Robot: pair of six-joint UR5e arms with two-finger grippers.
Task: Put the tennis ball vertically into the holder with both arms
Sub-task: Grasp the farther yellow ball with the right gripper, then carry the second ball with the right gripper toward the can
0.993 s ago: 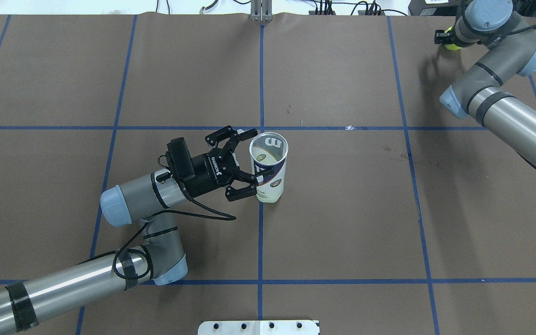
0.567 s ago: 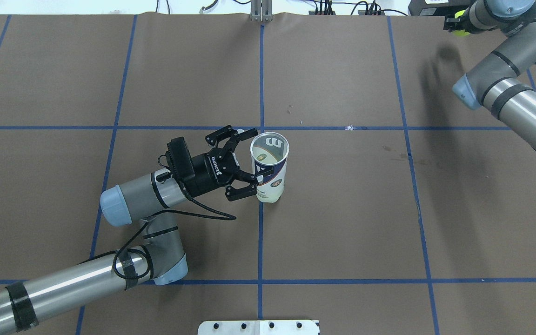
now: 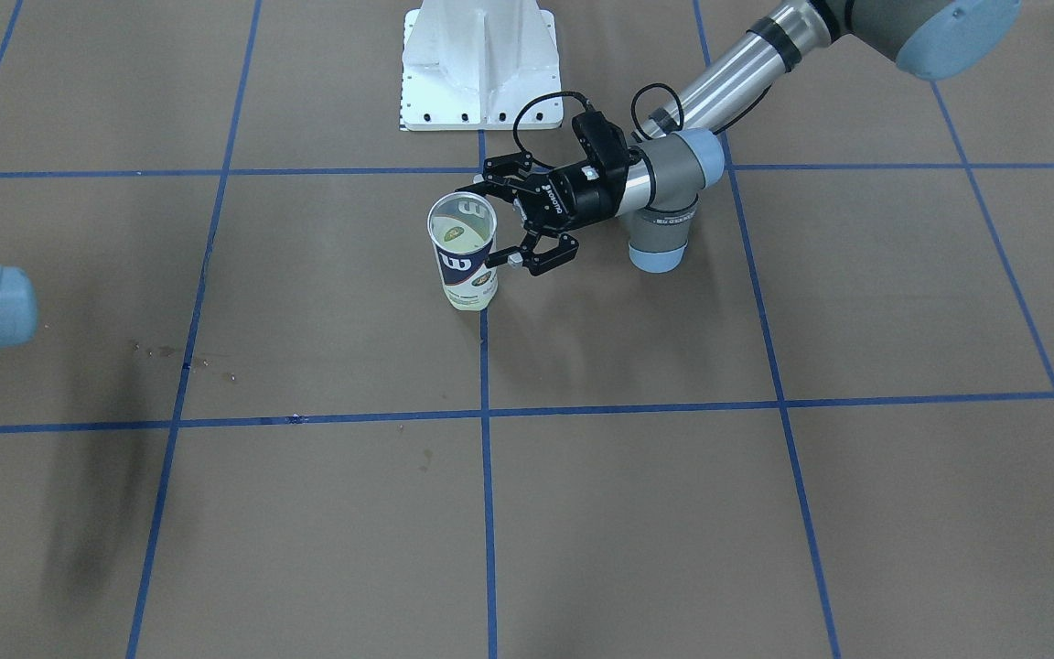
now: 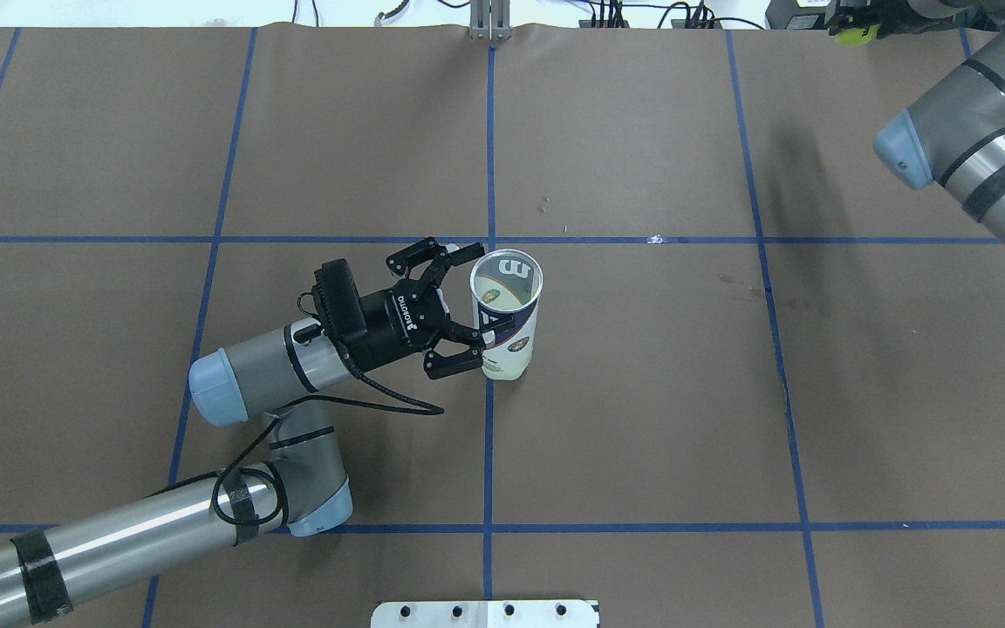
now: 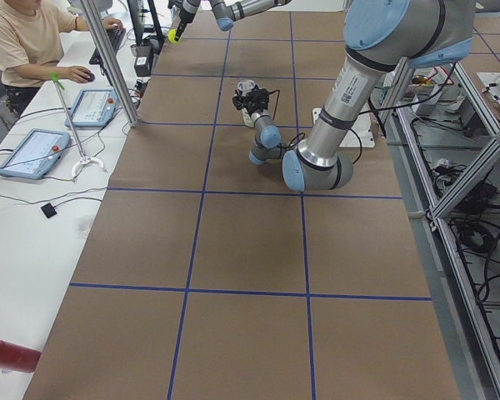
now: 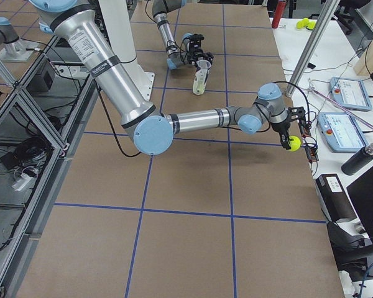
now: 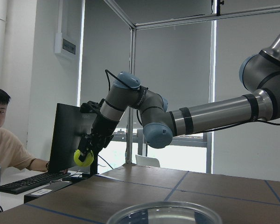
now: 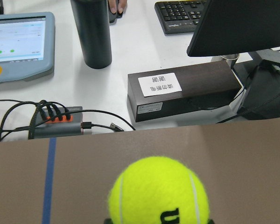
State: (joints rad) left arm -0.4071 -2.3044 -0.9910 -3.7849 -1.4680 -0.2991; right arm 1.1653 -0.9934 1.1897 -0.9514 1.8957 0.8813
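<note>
While the left pincer stands spread wide around the upright holder without clamping it, the right pincer grips the tennis ball at the counter's far edge. The thin can looks light and tippy, best steadied mid-body. A dark box and cables lie beyond the ball.

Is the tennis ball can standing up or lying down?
Standing up. The tennis ball can rests on its bottom with its open mouth facing up.
</note>
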